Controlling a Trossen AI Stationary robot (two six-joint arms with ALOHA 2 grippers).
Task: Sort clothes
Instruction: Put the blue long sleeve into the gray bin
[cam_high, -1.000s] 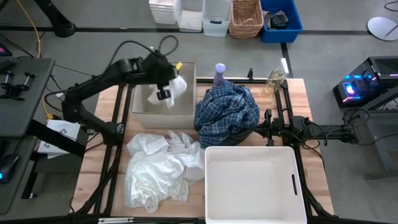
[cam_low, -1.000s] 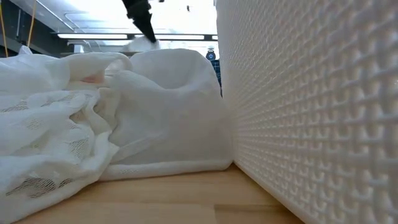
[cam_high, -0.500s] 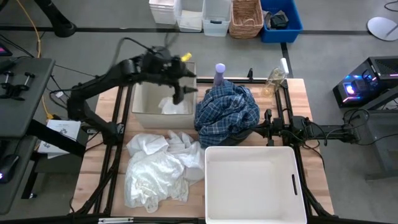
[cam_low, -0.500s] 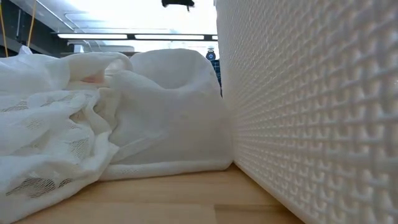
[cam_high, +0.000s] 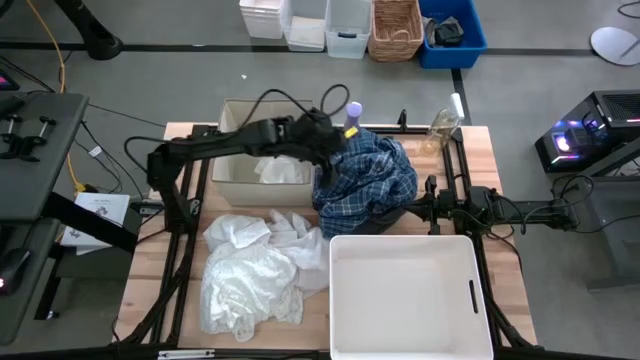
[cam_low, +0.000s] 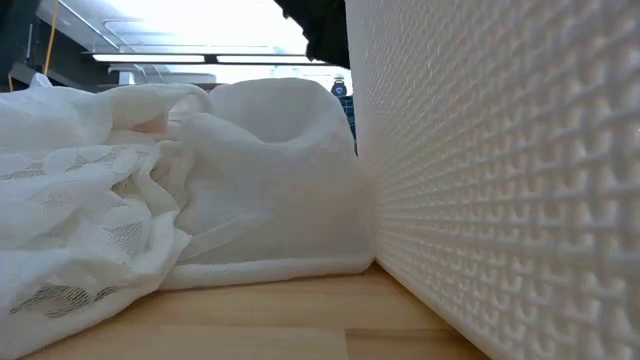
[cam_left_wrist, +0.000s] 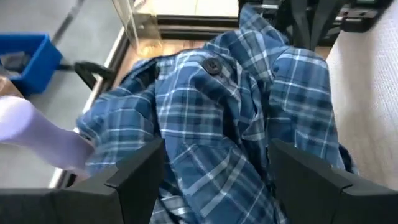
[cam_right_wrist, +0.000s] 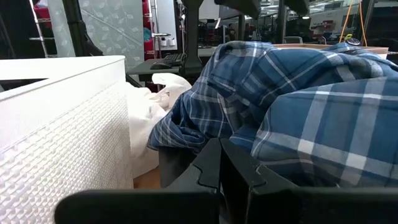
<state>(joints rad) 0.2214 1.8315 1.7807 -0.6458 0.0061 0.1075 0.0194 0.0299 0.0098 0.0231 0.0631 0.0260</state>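
Note:
A blue-and-white plaid shirt (cam_high: 368, 178) lies heaped at the table's far middle, on top of something dark (cam_right_wrist: 177, 163). My left gripper (cam_high: 335, 143) hovers open over the heap's left part. In the left wrist view its fingers (cam_left_wrist: 140, 177) stand on either side of the plaid cloth (cam_left_wrist: 230, 106), above it. A white piece (cam_high: 278, 168) lies inside the beige box (cam_high: 262, 190). More white clothes (cam_high: 250, 265) are piled at the near left. My right gripper (cam_high: 425, 208) lies shut low at the heap's right foot. My right gripper (cam_right_wrist: 221, 163) lies level at the foot of the plaid heap (cam_right_wrist: 292, 93), pointing toward the table's left. Whether its fingertips touch the cloth, I cannot tell.
A large white bin (cam_high: 400, 241) fills the near right, and its wall (cam_low: 500, 180) blocks half the low view. A lavender bottle (cam_high: 353, 113) stands just behind the plaid heap, and a clear vessel (cam_high: 443, 125) stands at the far right.
My left gripper has let go of a white piece, which has dropped into the beige box. The gripper has then swung toward the table's right edge, from over the box to over the plaid shirt heap.

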